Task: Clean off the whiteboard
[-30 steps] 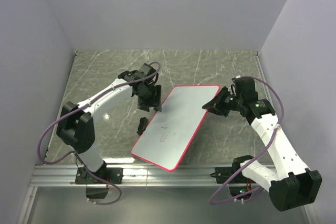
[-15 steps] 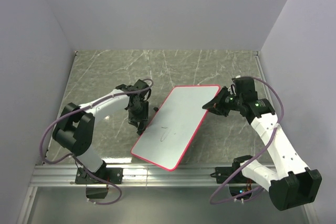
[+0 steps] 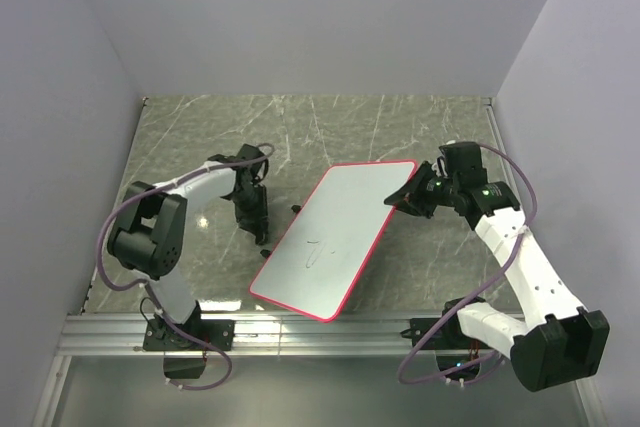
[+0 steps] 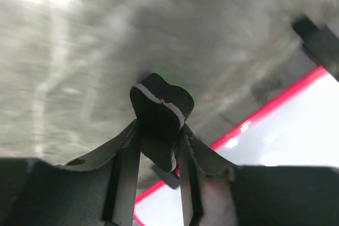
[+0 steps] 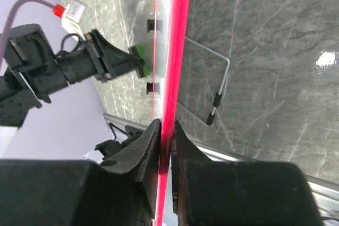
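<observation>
The whiteboard (image 3: 335, 232) lies slanted across the table's middle, white with a red rim and a faint pen mark (image 3: 315, 250). My right gripper (image 3: 400, 199) is shut on its right rim; in the right wrist view the red edge (image 5: 172, 51) runs between the jaws of that gripper (image 5: 166, 130). Left of the board, my left gripper (image 3: 260, 235) points down at the table. In the left wrist view it (image 4: 159, 128) is partly open around the eraser (image 4: 159, 104), dark with a white stripe. The right wrist view shows the eraser's green tip (image 5: 139, 52).
Grey marble table with a metal rail (image 3: 300, 327) along the near edge. A wire stand leg (image 5: 220, 78) and small black feet (image 5: 152, 87) show under the board. White walls close in the left, back and right.
My left arm swung from the board's upper left edge down and left to the eraser on the table, and its jaws narrowed around it. The right gripper kept its hold on the board.
</observation>
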`<act>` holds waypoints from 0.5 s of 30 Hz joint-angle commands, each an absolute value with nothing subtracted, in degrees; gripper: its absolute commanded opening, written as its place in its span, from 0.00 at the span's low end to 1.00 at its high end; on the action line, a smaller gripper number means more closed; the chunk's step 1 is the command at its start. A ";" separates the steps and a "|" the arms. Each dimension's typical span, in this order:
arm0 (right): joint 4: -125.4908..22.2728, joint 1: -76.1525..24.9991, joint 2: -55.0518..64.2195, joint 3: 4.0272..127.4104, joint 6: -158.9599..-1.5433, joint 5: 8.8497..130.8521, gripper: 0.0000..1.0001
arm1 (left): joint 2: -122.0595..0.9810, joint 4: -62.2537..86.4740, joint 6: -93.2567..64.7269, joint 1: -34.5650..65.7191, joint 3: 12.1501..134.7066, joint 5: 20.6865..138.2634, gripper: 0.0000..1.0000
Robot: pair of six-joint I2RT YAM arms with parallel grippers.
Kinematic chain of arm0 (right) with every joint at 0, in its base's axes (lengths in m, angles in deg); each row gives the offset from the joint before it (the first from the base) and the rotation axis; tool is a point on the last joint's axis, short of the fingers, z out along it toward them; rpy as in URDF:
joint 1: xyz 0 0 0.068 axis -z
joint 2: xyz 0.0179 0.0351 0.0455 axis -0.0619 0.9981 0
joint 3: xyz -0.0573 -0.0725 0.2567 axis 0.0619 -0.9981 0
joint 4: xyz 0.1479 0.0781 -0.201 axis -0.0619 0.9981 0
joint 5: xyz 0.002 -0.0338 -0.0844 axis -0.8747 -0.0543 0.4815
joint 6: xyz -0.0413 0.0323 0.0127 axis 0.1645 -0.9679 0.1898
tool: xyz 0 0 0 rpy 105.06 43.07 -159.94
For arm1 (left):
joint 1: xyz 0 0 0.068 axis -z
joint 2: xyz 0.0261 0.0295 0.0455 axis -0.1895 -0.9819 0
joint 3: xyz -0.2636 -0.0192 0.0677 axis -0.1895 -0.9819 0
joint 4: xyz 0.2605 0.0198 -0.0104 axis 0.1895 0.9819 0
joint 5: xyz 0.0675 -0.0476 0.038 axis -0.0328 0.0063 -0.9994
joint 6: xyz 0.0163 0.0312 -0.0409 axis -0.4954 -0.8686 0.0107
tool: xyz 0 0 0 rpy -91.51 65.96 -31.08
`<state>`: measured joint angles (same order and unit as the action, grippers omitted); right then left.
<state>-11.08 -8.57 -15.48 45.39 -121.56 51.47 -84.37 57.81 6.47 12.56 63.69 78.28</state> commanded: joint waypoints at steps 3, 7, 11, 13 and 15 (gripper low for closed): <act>-10.81 -9.02 -14.27 47.83 -116.06 53.32 0.00 | -78.84 58.85 2.55 2.89 64.98 81.05 0.41; -10.90 -8.93 -13.48 48.36 -115.36 53.41 0.00 | -76.37 61.93 0.44 -2.92 65.50 82.81 0.74; -11.25 -8.93 -12.78 48.53 -115.10 53.15 0.00 | -75.31 64.48 -0.97 -6.60 66.30 80.28 0.99; -11.42 -8.93 -12.43 48.71 -114.92 53.06 0.00 | -74.17 65.27 -0.88 -8.28 66.21 79.04 0.99; -11.69 -8.93 -12.25 48.79 -114.92 52.88 0.00 | -72.94 65.37 -0.80 -10.13 65.95 78.95 0.99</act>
<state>-11.45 -8.50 -13.01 46.84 -120.33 51.14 -75.94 63.14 0.68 -8.07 64.63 80.19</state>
